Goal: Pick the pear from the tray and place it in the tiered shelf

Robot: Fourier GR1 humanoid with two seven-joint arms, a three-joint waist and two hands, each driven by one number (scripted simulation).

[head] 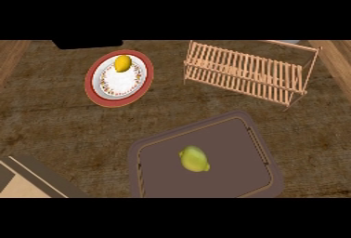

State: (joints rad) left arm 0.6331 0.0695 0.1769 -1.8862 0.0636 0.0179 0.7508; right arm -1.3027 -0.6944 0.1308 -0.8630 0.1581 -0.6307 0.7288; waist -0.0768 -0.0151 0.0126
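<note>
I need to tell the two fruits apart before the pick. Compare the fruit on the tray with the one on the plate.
The pear is yellow-green; the fruit on the plate is a deeper orange-yellow. The pear looks larger in this view. The pear lies near the middle of the dark brown tray, while the other fruit sits toward the far rim of the red-edged plate. Both are small, rounded and yellowish, and neither is in the shelf. No hand shows.
</note>
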